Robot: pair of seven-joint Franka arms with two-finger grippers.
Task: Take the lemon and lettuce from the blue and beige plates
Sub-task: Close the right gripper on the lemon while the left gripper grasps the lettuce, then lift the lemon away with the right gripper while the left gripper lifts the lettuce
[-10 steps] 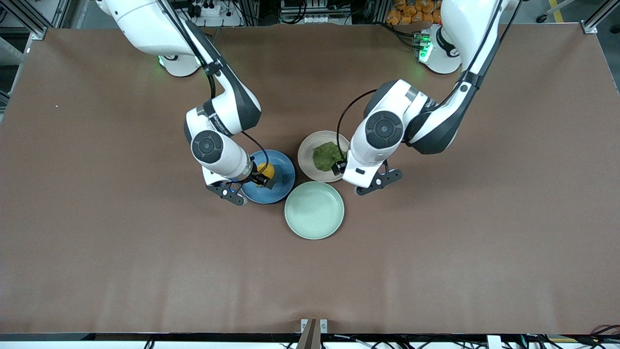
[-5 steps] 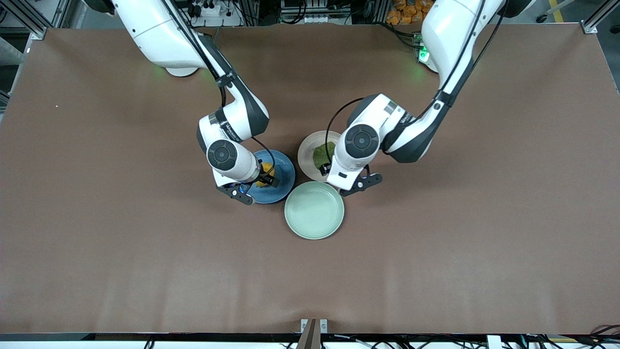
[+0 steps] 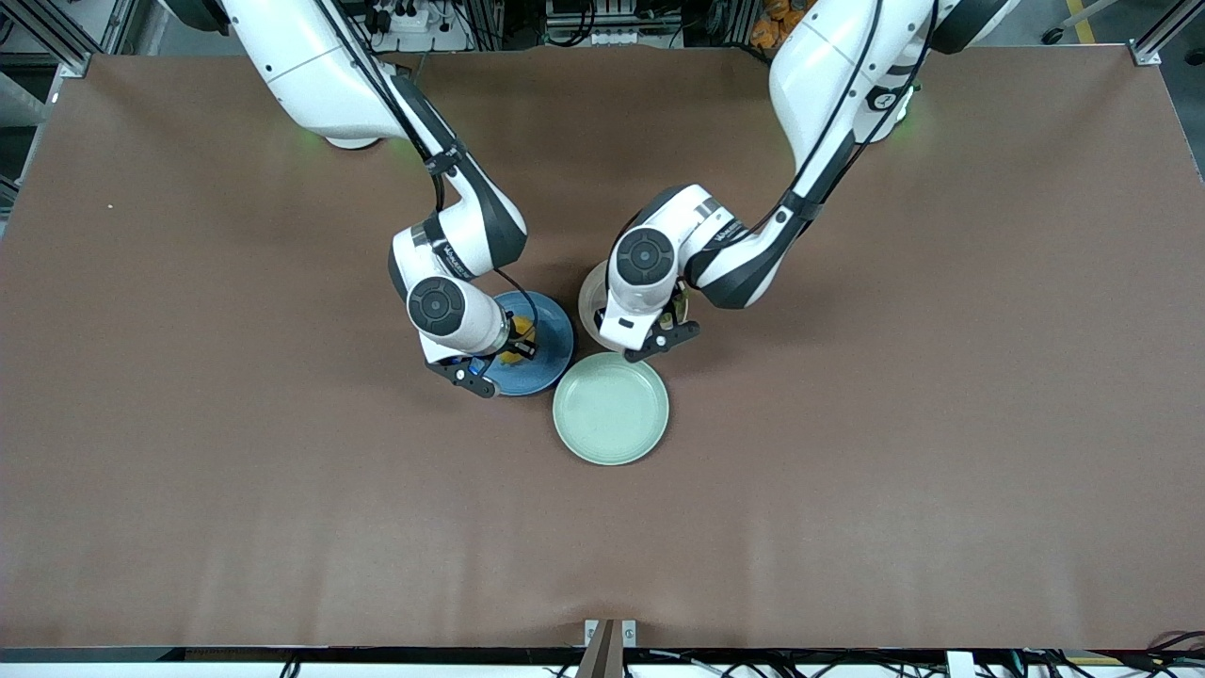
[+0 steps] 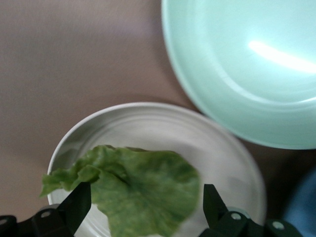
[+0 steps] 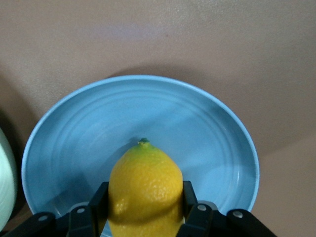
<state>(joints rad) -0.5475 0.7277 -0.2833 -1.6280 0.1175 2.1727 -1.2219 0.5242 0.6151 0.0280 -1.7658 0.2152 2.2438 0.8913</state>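
The lemon [image 5: 145,185] lies in the blue plate [image 5: 148,111], with my right gripper [image 5: 144,200] shut on it, a finger pressed to each side. In the front view the lemon [image 3: 516,330] shows just past the right wrist on the blue plate [image 3: 554,341]. The lettuce [image 4: 148,190] lies flat in the beige plate [image 4: 148,116]. My left gripper [image 4: 143,207] is open low over it, one finger at each side of the leaf. In the front view the left wrist covers the lettuce and most of the beige plate [image 3: 588,303].
A pale mint-green plate [image 3: 611,409] with nothing in it stands nearer to the front camera, touching or almost touching both other plates; it also shows in the left wrist view [image 4: 247,74]. Brown table [image 3: 847,471] lies bare all around.
My left gripper has moved over the beige plate toward the right arm's end and now covers the lettuce. My right gripper has shifted slightly at the lemon.
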